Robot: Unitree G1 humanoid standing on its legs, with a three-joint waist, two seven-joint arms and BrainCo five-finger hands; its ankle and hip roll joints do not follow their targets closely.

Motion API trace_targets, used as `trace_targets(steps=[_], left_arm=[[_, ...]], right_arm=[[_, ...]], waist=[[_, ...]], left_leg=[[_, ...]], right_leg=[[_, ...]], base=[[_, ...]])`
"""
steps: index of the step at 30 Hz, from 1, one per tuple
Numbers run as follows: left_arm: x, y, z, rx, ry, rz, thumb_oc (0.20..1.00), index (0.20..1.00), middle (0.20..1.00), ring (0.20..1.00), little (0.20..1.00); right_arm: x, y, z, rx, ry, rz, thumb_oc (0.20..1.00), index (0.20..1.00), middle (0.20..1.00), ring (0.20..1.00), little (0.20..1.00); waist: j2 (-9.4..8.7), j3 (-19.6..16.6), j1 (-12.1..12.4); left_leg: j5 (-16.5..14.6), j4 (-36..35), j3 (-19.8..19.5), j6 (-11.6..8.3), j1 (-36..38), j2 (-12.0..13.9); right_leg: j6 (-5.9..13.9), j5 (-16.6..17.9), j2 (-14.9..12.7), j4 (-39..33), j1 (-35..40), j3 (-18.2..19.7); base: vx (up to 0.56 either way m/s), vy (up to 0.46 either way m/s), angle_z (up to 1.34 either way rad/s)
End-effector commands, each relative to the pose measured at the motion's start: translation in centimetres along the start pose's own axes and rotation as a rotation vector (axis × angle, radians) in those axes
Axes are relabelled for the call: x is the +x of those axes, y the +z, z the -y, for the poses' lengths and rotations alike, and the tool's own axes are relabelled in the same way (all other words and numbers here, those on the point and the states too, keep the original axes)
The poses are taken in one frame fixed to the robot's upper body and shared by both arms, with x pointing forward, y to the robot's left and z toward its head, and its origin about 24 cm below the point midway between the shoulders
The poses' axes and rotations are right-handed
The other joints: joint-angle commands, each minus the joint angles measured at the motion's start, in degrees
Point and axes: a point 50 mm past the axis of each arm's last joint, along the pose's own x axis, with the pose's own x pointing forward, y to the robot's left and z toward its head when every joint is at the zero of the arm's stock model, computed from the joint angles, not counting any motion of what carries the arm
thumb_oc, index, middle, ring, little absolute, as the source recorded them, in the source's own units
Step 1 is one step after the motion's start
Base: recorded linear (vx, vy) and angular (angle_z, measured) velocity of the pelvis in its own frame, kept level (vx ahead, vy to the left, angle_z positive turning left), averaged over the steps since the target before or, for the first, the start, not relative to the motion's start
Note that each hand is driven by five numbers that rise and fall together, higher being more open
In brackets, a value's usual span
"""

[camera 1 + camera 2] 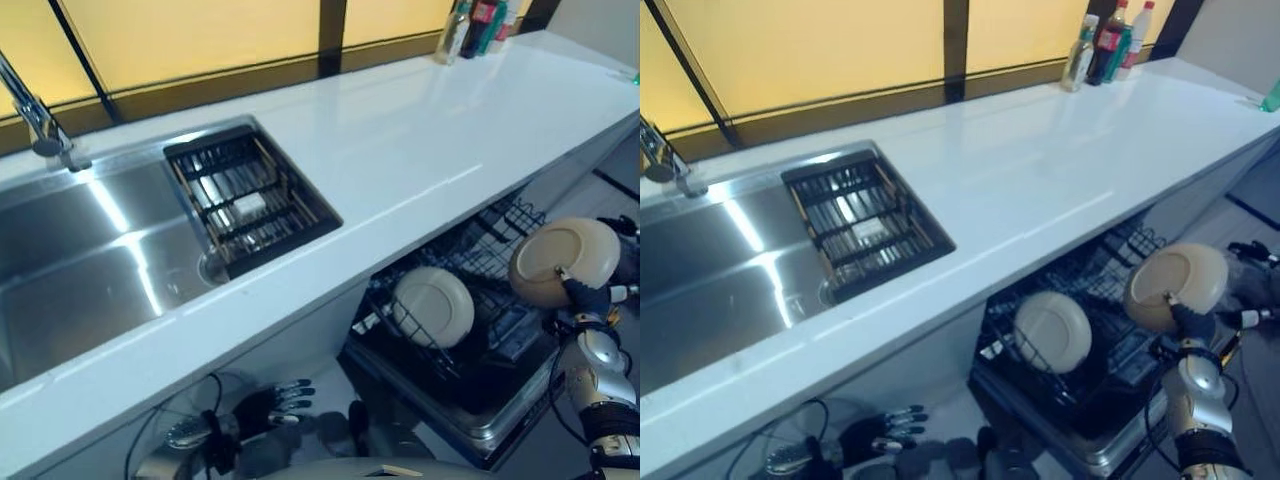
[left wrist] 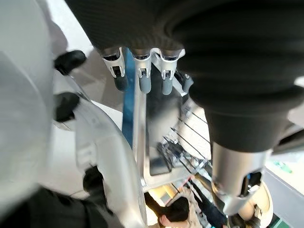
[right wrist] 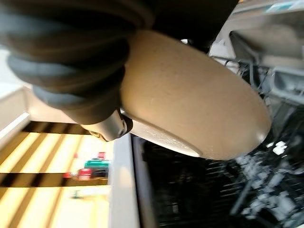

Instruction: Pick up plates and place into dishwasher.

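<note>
- A white bench [image 1: 420, 140] carries bottles [image 1: 1108, 40] at its far end; a steel sink [image 1: 90, 260] holds a dark drain rack [image 1: 245, 200].
- Below the bench edge, the dishwasher rack [image 1: 480, 330] is pulled out, with one cream plate [image 1: 433, 306] standing in it.
- The right hand [image 1: 580, 290] has its fingers clamped on a second, beige plate [image 1: 565, 260], held tilted above the rack.
- The left hand [image 1: 270, 405] hangs low, fingers loosely straight and holding nothing.

You're facing a long white countertop [image 1: 420, 150] under amber-lit window panes [image 1: 190, 35] with dark frames. Steel sink [image 1: 90, 260] at left, faucet [image 1: 35, 120] behind it, black drain rack [image 1: 250, 195] inside. Bottles [image 1: 1105, 40], possibly condiments, far corner.
</note>
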Motion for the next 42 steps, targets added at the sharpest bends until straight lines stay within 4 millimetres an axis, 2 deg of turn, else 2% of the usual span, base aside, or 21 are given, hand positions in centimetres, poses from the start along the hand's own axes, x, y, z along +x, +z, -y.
trace_targets(steps=[1, 8, 13, 17, 23, 28, 36, 42], left_arm=[[-0.7, 0.6, 0.0, 0.013, -0.019, 0.04, 1.0, 1.0, 1.0, 1.0, 1.0], [-1.5, 1.7, -0.1, 0.024, -0.034, 0.08, 1.0, 1.0, 1.0, 1.0, 1.0], [-1.9, 2.4, 0.0, 0.066, -0.056, 0.096, 1.0, 1.0, 1.0, 1.0, 1.0], [-2.0, 4.1, -0.5, 0.098, -0.066, 0.136, 1.0, 1.0, 1.0, 1.0, 1.0], [-2.0, 5.6, -0.7, 0.131, -0.068, 0.173, 1.0, 1.0, 1.0, 1.0, 1.0], [-1.9, 6.9, -0.4, 0.145, -0.087, 0.209, 1.0, 1.0, 1.0, 1.0, 1.0], [-1.4, 7.6, 0.6, 0.139, -0.134, 0.265, 1.0, 1.0, 1.0, 1.0, 1.0], [-0.5, 8.2, 1.2, 0.134, -0.16, 0.306, 1.0, 1.0, 1.0, 1.0, 1.0]], right_arm=[[1.6, 4.8, 0.5, -0.076, 0.016, 0.141, 0.2, 0.2, 0.2, 0.2, 0.2], [1.9, 4.9, 1.3, -0.386, 0.09, 0.109, 0.2, 0.2, 0.2, 0.2, 0.2], [2.0, 4.5, 0.4, -0.682, 0.194, 0.084, 0.2, 0.2, 0.2, 0.2, 0.2], [2.6, 4.5, -0.2, -0.881, 0.218, 0.048, 0.2, 0.2, 0.2, 0.2, 0.2], [3.4, 4.3, 0.0, -1.005, 0.14, 0.005, 0.2, 0.2, 0.2, 0.2, 0.2], [3.9, 5.2, 0.8, -1.109, 0.034, 0.006, 0.2, 0.2, 0.2, 0.2, 0.2], [4.1, 6.2, 1.7, -1.114, 0.01, 0.018, 0.2, 0.2, 0.2, 0.2, 0.2], [4.2, 6.0, 1.1, -1.121, 0.018, 0.027, 0.2, 0.2, 0.2, 0.2, 0.2]], waist=[[0.21, -1.18, 2.17], [0.46, -0.9, 3.84], [0.03, -0.7, 4.86], [-0.42, 0.4, 5.52], [-0.18, 1.55, 6.55], [1.11, 2.31, 6.75], [3.27, 2.75, 6.59], [5.18, 3.47, 6.13]], left_leg=[[2.63, -0.58, -2.41, 3.75, -4.12, 0.39], [3.59, -0.76, -4.9, 2.67, -5.43, 0.72], [4.47, -1.11, -5.8, 2.05, -6.18, 1.07], [5.59, -1.52, -6.57, 1.7, -7.6, 1.29], [6.1, -0.89, -7.42, 1.32, -9.1, 1.57], [6.73, -0.8, -7.77, 0.99, -10.29, 1.49], [6.93, -0.13, -7.47, 0.59, -11.06, 1.32], [6.9, 0.63, -7.18, 0.22, -11.52, 1.39]], right_leg=[[4.97, -2.52, -3.37, 6.51, -1.95, 0.19], [4.66, -3.09, -2.95, 6.59, -1.63, -0.3], [4.69, -3.01, -2.79, 5.94, -1.34, -0.88], [4.5, -2.96, -2.57, 6.07, -2.1, -1.32], [4.07, -3.02, -2.36, 5.92, -2.07, -1.79], [3.86, -3.02, -2.65, 5.81, -2.43, -2.08], [3.72, -3.33, -3.63, 6.08, -2.73, -2.55], [3.66, -3.77, -4.48, 6.64, -2.88, -2.89]], base=[[0.06, -0.053, 0.05], [0.05, -0.037, 0.12], [0.01, -0.041, 0.06], [-0.06, -0.04, 0.05], [-0.03, -0.035, 0.11], [-0.06, 0.011, 0.06], [-0.03, 0.02, 0.01], [-0.02, 0.033, -0.01]])
